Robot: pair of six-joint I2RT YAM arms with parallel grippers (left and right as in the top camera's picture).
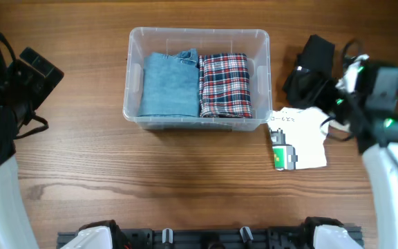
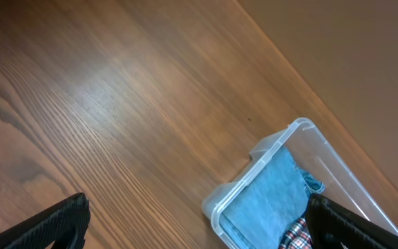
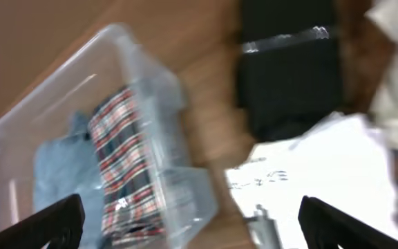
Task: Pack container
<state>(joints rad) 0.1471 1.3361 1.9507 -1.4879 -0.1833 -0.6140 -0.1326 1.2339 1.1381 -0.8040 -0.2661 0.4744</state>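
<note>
Now, your right gripper (image 3: 192,234) hangs open and empty near the black garment (image 3: 289,83), which lies just right of the container (image 1: 199,30). It sits mid-table, long axis left-right, holding 2 folded cloths (image 1: 168,86). Your left gripper (image 2: 199,232), also open, is farther off.

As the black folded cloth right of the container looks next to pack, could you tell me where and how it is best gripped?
Probably its edge facing the container, taken straight down from above by the open right gripper. The black cloth lies flat and limp on the table, so only a pinched fold gives purchase, and that edge looks clear of the white packet.
</note>
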